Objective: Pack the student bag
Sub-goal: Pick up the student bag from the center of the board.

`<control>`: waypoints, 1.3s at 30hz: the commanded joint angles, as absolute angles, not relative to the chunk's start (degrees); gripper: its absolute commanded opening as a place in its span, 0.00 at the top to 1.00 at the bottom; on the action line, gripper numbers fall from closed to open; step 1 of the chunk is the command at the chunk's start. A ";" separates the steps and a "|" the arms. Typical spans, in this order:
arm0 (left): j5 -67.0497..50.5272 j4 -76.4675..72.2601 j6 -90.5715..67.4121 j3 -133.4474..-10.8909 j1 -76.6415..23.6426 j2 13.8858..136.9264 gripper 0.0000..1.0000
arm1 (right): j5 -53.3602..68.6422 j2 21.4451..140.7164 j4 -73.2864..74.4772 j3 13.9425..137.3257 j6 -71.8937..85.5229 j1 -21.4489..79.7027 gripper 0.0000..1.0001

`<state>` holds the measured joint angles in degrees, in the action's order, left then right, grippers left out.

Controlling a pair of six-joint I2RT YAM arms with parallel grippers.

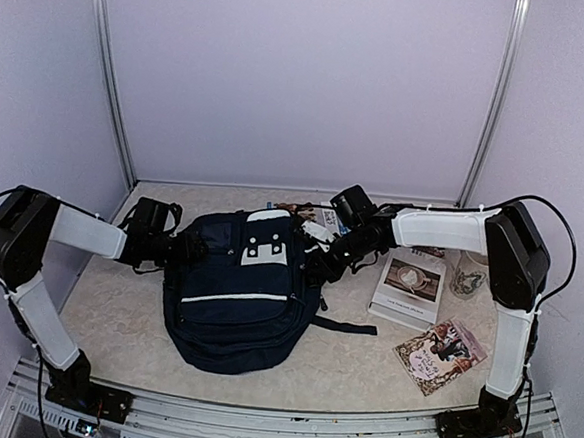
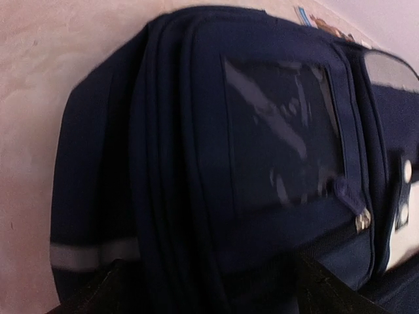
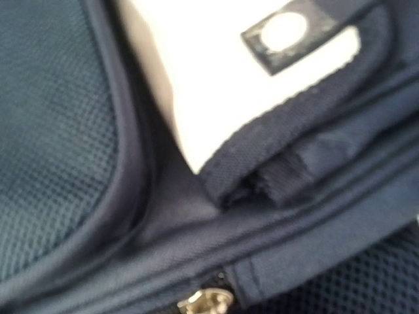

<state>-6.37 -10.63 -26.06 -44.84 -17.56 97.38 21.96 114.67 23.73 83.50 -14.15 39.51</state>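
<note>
On the counter [image 1: 105, 306], seen from above, the navy student bag [image 1: 230, 310] lies flat between both arms, with the left fingers [image 1: 188, 249] at its left side and the right fingers [image 1: 316, 269] at its upper right edge.

Left wrist: the fingers are spread wide, with the bag's side between them.

Right wrist: a white patch [image 3: 216, 85] and a zip pull [image 3: 204, 302] are visible. The fingers are closed tight, though whether on anything cannot be told.

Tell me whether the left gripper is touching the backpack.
Cannot tell. In the left wrist view the open left gripper frames the backpack closely, but blur hides any contact or gap.
</note>
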 commanded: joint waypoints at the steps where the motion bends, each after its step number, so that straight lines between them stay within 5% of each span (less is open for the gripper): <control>1: -4.97 -9.40 -29.10 -35.59 -21.43 91.42 0.18 | 14.73 111.50 22.94 88.57 -19.96 37.54 1.00; 11: -4.09 -4.32 -26.80 -31.48 -39.57 79.33 0.42 | 13.83 112.60 21.85 95.97 -31.96 36.45 1.00; 18: 1.70 -1.43 -9.54 -39.63 -47.88 64.36 0.13 | 11.04 104.88 17.97 94.92 -43.96 37.83 1.00; 23: 9.37 -3.64 7.22 -44.34 -52.96 63.71 0.03 | 12.51 97.66 12.59 90.00 -52.21 39.38 1.00; 32: 12.60 13.17 31.05 -67.59 -49.86 77.18 0.01 | 17.71 90.66 10.80 86.73 -63.73 44.11 1.00; 39: 6.52 14.07 46.16 -71.95 -49.24 78.58 0.01 | 20.08 89.39 11.79 86.95 -69.70 46.28 1.00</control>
